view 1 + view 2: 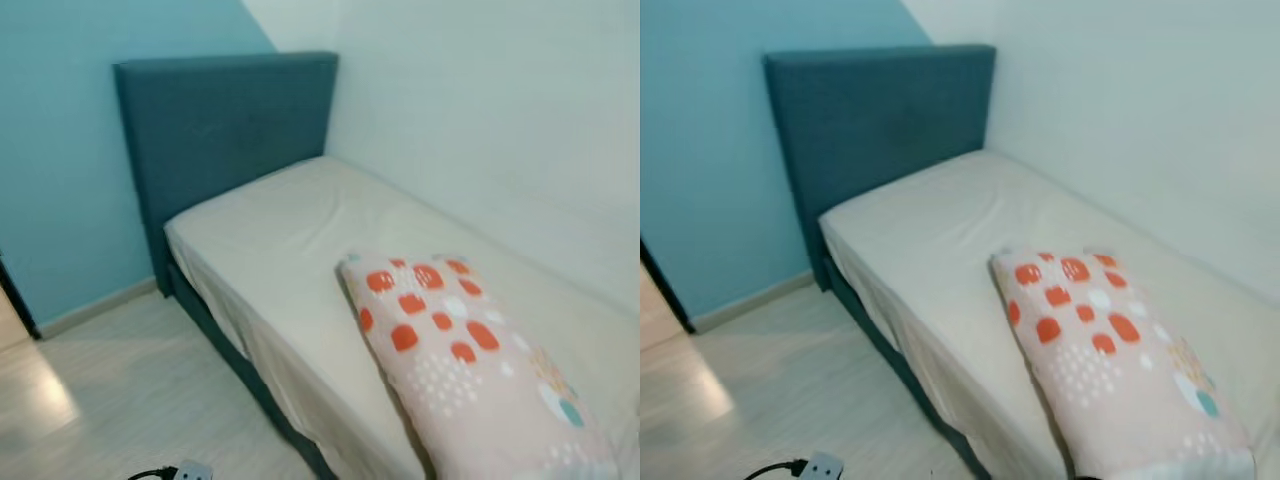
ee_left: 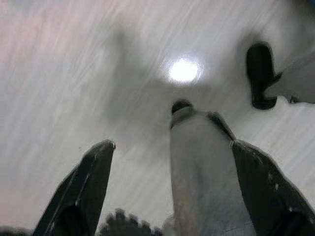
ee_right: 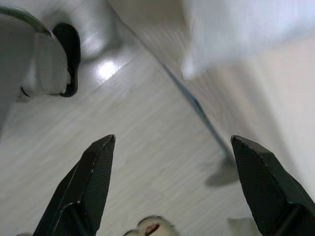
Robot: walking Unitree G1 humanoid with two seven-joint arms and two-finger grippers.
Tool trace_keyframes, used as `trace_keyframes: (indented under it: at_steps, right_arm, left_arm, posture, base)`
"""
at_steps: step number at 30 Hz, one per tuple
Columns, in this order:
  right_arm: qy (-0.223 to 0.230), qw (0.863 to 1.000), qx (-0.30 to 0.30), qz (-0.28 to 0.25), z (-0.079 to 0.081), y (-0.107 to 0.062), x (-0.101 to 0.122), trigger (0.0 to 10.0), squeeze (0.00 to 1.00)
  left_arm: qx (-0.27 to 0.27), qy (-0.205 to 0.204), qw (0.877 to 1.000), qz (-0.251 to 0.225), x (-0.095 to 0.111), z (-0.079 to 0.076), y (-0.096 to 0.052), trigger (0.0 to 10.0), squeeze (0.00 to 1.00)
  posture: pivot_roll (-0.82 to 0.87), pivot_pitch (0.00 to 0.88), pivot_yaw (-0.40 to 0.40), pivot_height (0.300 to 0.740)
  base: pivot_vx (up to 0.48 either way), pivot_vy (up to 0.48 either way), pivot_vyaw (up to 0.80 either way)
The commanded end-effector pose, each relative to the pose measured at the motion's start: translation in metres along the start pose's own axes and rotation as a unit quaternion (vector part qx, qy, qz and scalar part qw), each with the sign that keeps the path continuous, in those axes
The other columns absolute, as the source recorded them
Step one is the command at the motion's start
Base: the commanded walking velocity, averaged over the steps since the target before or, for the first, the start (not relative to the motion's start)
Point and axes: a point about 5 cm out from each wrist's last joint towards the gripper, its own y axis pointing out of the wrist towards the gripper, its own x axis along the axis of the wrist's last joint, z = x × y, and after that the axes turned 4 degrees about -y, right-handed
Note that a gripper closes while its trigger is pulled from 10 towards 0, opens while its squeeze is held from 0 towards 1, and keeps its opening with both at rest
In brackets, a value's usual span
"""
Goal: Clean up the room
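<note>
A single bed (image 1: 290, 250) with a cream sheet and a blue headboard (image 1: 225, 125) stands in the corner. A pink pillow (image 1: 465, 360) with orange patches lies on its near part. My left gripper (image 2: 167, 157) hangs over the pale floor with its fingers apart. A pale leg of my own base with a dark tip (image 2: 197, 162) shows on the floor below them, with nothing between the fingers. My right gripper (image 3: 170, 157) hangs open and empty over the floor beside the bed's edge (image 3: 197, 105).
A white plug block (image 1: 188, 470) with a black cable is fixed to my own body. Blue wall on the left, white wall behind the bed. My black foot (image 3: 66, 54) shows near the right gripper.
</note>
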Motion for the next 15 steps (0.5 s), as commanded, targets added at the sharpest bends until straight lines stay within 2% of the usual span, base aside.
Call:
trace_keyframes:
  at_steps: [1,15]
  right_arm:
    - [-0.005,1.000,-0.006,-0.002,-0.0034,-0.0001,0.0011,10.0,0.00]
    - [-0.008,1.000,-0.005,-0.003,-0.0035,-0.0001,0.0017,10.0,0.00]
  left_arm:
    - [-0.005,0.009,1.000,-0.002,0.0017,-0.0042,0.0005,10.0,0.00]
    - [-0.003,0.011,1.000,-0.003,0.0017,-0.0041,0.0005,10.0,0.00]
  posture:
    - [0.05,0.000,-0.083,0.740]
    - [0.05,0.000,-0.083,0.740]
  base:
    - [0.000,0.000,-0.78]
    - [0.000,0.000,-0.78]
